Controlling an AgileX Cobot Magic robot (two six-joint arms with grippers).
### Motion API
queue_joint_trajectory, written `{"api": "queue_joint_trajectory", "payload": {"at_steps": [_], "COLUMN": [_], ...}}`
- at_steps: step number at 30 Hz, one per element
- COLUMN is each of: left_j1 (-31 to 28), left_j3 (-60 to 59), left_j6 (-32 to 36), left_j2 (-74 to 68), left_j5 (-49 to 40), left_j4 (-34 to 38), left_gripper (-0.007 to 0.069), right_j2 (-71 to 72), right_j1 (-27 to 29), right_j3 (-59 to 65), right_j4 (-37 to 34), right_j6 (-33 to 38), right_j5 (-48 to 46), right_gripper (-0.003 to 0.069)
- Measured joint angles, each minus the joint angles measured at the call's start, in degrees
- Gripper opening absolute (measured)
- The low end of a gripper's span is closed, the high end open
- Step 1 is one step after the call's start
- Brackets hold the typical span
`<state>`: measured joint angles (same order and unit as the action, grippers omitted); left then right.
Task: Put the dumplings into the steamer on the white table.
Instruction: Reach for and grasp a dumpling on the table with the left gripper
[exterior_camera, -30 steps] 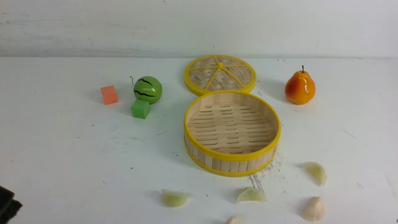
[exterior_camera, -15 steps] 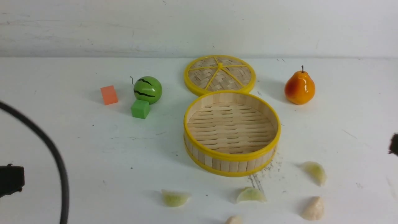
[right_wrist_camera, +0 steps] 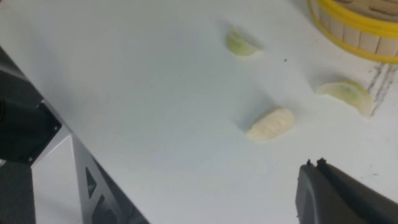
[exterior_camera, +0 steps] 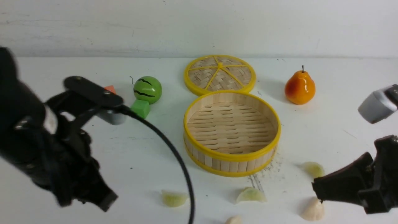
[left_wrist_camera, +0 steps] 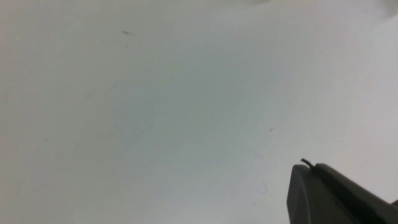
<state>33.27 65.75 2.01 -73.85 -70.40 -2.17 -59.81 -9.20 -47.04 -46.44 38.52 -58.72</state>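
Note:
The steamer (exterior_camera: 224, 165) stands empty at the middle of the white table (exterior_camera: 342, 124). Several dumplings lie in front of it: a greenish one (exterior_camera: 174, 199), another (exterior_camera: 251, 195), a pale one at the frame's bottom edge (exterior_camera: 233, 220), a cream one (exterior_camera: 312, 210) and one at the right (exterior_camera: 313, 169). My left gripper (exterior_camera: 105, 200) is shut and empty, left of the dumplings. My right gripper (exterior_camera: 315, 188) is shut and empty, high above the table. The right wrist view shows three dumplings (right_wrist_camera: 271, 123) and the steamer wall (right_wrist_camera: 351, 34). The left wrist view shows only bare table and shut fingertips (left_wrist_camera: 306, 168).
The woven lid (exterior_camera: 219, 74) lies behind the steamer. A pear (exterior_camera: 300, 87) stands at the back right. A toy watermelon (exterior_camera: 148, 89), a green cube (exterior_camera: 140, 108) and a partly hidden orange cube (exterior_camera: 109, 89) sit at the back left. A black cable (exterior_camera: 174, 155) hangs from the left arm.
Both arms have swung into the front view, the left from the lower left corner, the right from the right edge. The dumplings and steamer have not moved.

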Motion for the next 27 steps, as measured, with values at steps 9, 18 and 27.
{"api": "queue_joint_trajectory", "payload": {"at_steps": [9, 18, 27], "left_j1": [0.74, 0.74, 0.74], "left_j3": [11.17, 14.37, 14.43], "left_j6": [-0.09, 17.17, 29.26], "left_j2": [-15.63, -25.45, -35.41], "left_j5": [-0.09, 7.78, 14.41], "left_j4": [3.77, 3.52, 5.96], "left_gripper": [0.0099, 0.0468, 0.0509], "right_j2": [0.0, 0.0, 0.0], "right_j1": [0.0, 0.0, 0.0], "right_j3": [0.0, 0.0, 0.06], "right_j4": [4.93, 5.07, 5.14], "right_j6": [-2.36, -2.36, -2.36], "right_j5": [-3.33, -3.11, -2.66], "right_gripper": [-0.001, -0.0008, -0.0001]}}
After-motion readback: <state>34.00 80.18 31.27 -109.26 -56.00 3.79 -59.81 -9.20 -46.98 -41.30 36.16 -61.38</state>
